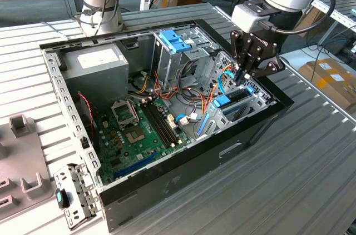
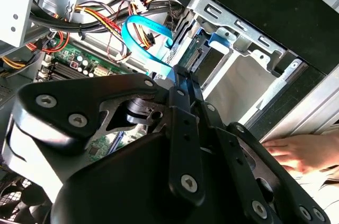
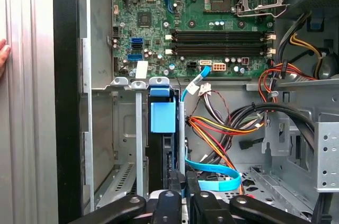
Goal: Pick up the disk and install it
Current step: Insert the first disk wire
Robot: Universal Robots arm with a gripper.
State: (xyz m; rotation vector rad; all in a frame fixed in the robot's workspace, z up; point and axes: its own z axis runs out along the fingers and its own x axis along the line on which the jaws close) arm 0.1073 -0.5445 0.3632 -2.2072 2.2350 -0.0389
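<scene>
The disk [image 1: 227,101] stands on edge in a slot of the drive cage [image 1: 253,107] at the case's corner on the exterior view's right, its light-blue carrier [image 3: 162,117] facing up. In the second wrist view the disk [image 2: 184,49] sits between the cage's metal rails. My gripper [image 1: 240,76] hangs straight over it. Its fingers are pressed together, with the tips [image 3: 183,179] at the disk's upper edge beside a flat blue cable [image 2: 143,38]. I see nothing clamped between them.
The open computer case [image 1: 167,185] lies on a slatted table, motherboard [image 3: 212,17] exposed. Bundled wires [image 3: 222,128] run beside the cage. A blue ribbed latch [image 1: 175,40] tops the upper bay. A person's hand [image 2: 296,152] rests outside the case wall. A loose bracket [image 1: 75,193] lies on the table.
</scene>
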